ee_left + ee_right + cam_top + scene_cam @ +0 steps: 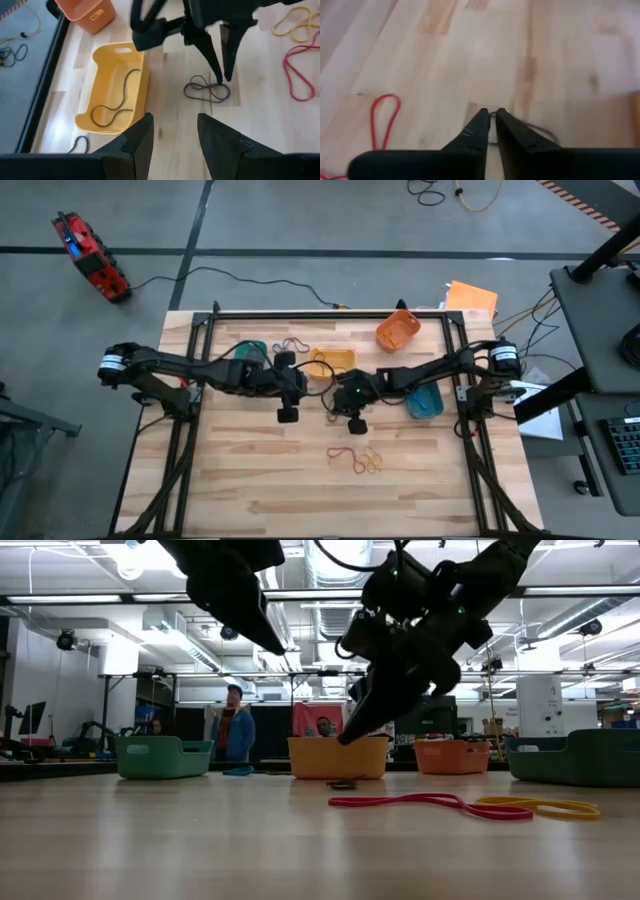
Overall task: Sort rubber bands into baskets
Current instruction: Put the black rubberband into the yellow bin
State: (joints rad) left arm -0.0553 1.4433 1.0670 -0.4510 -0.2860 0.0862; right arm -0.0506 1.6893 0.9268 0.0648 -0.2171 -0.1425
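Fingertips of the right gripper (490, 116) are nearly together above a dark rubber band (206, 90) lying on the table (260, 470) beside the yellow basket (114, 87). The left gripper (174, 131) hovers nearby, fingers apart and empty.

Wood table (250, 470): four baskets (397, 331), loose rubber bands (356, 459) near middle.

Four baskets (398, 331) along the table (250, 470) rear, rubber bands (356, 458) in front

Bright overhead lamps; right wrist view blurred.
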